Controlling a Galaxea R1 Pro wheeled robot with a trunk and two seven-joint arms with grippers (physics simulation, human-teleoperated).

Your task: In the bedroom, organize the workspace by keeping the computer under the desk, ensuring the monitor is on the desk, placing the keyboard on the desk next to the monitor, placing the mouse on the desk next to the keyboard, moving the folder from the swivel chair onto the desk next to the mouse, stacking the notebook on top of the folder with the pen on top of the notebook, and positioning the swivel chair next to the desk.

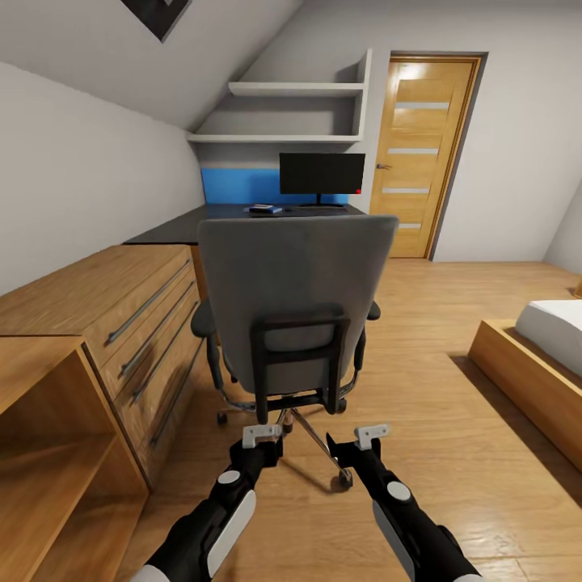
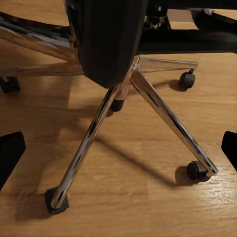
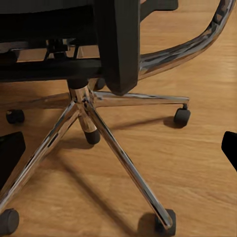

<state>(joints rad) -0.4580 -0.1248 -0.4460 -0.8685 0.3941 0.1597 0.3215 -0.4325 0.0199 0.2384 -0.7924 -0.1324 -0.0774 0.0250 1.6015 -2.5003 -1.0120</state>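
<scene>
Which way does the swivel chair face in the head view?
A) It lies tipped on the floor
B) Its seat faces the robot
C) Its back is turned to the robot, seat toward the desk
C: the swivel chair stands upright showing its grey backrest and black rear bracket, with the desk and the monitor beyond it.

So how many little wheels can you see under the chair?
4 in the right wrist view: one on the spoke pointing right, one at the bottom, and two at the left edge. A fifth may be hidden behind the chair.
</scene>
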